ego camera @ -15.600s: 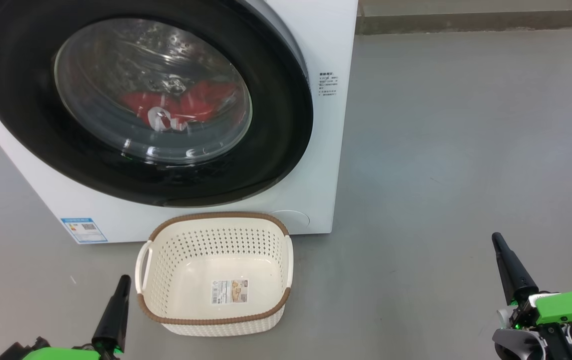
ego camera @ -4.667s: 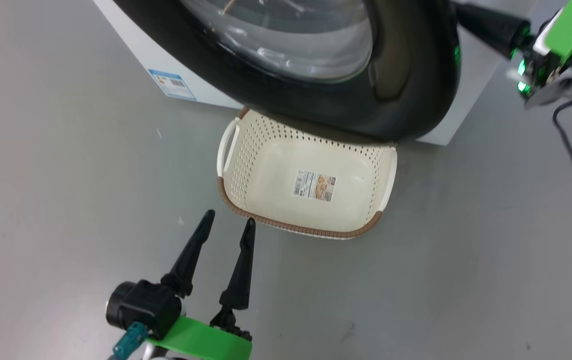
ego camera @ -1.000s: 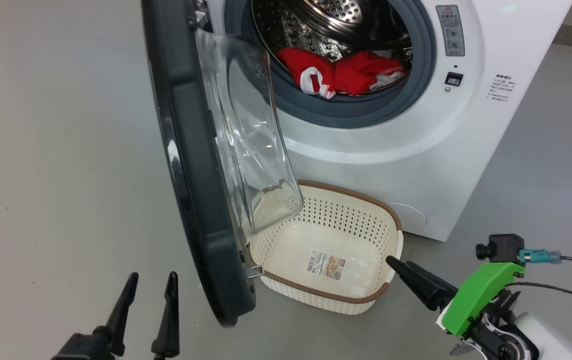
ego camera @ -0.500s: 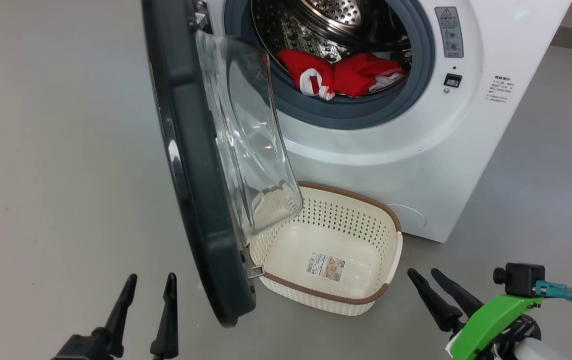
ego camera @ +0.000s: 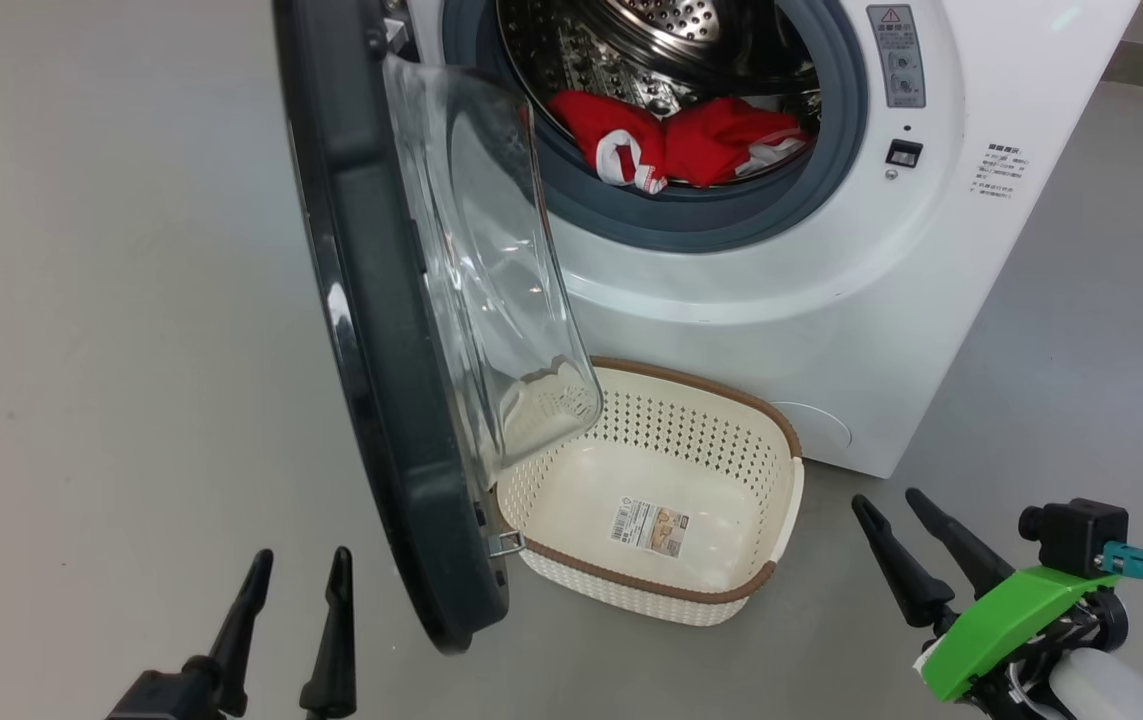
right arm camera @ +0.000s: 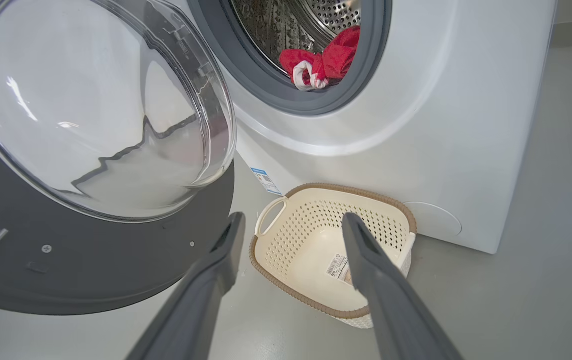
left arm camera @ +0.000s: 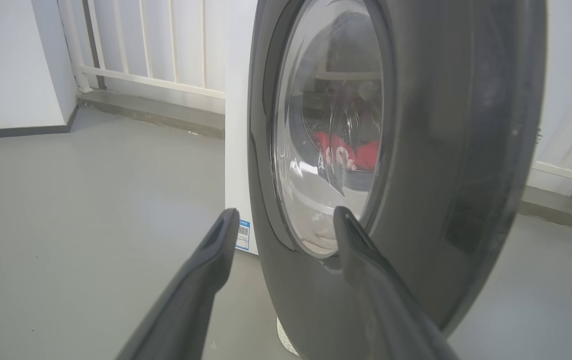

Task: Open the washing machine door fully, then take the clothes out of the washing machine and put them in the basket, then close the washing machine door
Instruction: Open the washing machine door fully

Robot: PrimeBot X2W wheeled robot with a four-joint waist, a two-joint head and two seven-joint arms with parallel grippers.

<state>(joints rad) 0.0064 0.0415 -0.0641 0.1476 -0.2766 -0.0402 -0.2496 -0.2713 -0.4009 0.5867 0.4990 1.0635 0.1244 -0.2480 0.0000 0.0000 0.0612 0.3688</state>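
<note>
Head view: washing machine door [ego camera: 371, 330] stands swung out and edge-on, its long axis running 12 to 6 o'clock and its glass bowl facing 3 o'clock. Its lower edge overlaps the basket [ego camera: 671, 430], whose long axis runs 10 to 4 o'clock on the grey floor [ego camera: 81, 300] before the washing machine [ego camera: 831, 300]. Clothes [ego camera: 691, 145] lie in the drum at 12 o'clock. Left jaws at 7 o'clock and right jaws at 5 o'clock are spread and empty.

Left wrist view: door's glossy outer face, with a white railing [left arm camera: 155, 50] at 11 o'clock.

Right wrist view: basket at 6 o'clock, door at 9 o'clock.

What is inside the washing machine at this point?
Red clothes with white trim lie bunched low in the steel drum, behind the grey gasket. Whatever lies under the pile is covered.
</note>
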